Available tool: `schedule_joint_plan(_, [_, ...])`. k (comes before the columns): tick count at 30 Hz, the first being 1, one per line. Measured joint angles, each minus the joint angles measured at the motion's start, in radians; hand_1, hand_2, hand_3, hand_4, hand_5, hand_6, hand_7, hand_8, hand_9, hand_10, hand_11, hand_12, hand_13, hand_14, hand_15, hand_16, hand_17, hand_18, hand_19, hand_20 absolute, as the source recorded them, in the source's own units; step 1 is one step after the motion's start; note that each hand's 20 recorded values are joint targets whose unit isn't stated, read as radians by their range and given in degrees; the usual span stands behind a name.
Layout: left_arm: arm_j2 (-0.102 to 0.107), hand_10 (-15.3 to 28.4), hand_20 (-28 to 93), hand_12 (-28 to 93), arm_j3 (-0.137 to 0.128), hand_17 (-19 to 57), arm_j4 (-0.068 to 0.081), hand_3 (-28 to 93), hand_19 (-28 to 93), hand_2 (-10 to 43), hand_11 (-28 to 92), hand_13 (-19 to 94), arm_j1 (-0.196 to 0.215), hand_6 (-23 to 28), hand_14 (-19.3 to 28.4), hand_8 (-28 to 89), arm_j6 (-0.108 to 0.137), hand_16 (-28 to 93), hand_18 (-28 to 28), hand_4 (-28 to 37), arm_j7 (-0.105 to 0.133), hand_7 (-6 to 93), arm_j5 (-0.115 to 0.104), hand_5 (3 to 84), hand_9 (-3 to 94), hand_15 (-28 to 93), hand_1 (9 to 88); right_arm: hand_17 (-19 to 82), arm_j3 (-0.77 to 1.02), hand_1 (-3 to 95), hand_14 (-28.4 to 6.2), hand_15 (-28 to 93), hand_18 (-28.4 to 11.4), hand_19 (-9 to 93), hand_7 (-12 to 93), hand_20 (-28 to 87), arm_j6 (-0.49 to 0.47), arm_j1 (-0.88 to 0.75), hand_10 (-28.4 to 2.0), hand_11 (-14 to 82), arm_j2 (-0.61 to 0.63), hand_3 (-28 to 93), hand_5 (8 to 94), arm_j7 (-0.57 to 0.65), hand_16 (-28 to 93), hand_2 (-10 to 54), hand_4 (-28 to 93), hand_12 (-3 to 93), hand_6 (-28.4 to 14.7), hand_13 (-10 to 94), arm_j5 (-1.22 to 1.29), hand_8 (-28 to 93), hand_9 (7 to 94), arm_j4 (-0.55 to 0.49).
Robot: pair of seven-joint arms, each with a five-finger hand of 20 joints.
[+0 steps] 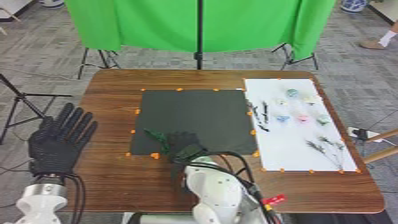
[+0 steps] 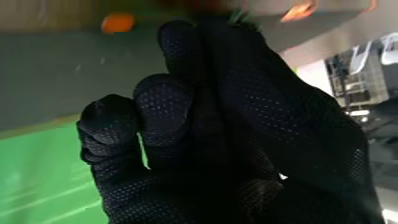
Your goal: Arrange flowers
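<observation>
Item: my left hand, over the left edge of the brown table; fingers straight, slightly apart, aimed towards the far edge.

Item: dark mat, flat, orange markers about its edges.

Item: green sprig, leafy, one, at the mat's near edge, towards its near left corner.

Item: my right hand, by that same near edge; thumb and finger pinching the sprig, a scrap of its green at their tips in the wrist view, the other fingers curled.

Item: white board, near the table's right edge. Along its left edge, dark stems. Across its far half, small flower heads, set apart: a blue one, a teal one nearest the far edge, a pink one, others pale. Towards the near right corner, thin branching sprigs.
</observation>
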Motion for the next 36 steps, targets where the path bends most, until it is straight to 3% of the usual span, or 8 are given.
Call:
schedule_joint_plan(23, [0.019,13.2,13,12,0.035,-2.1,0.021,73,22,15.2,13,27,-0.029,7.5,13.5,-8,0.0,-3,12.3,-25.3,-0.037,9.9,0.0,43.3,36.0,25,28.9,38,-0.019,63.0,-15.0,68,-26.7,92,18,38,0.02,0.0,-16.2,12.5,-0.105,70,73.6,-0.009,48,-9.5,-23,43.8,-6.2,64,-0.032,12,75.7,0.074])
schedule_joint_plan(36, [0.02,13.2,13,12,0.037,-2.1,0.023,73,22,15.2,13,27,-0.032,7.5,13.5,-8,0.0,-3,12.4,-25.2,-0.04,9.8,0.0,43.3,36.0,25,28.9,39,-0.021,59.8,-15.6,68,-27.0,93,23,38,0.023,0.002,-16.7,14.8,-0.106,71,72.4,0.025,45,-9.5,-23,45.2,-6.1,65,-0.005,19,75.8,0.064])
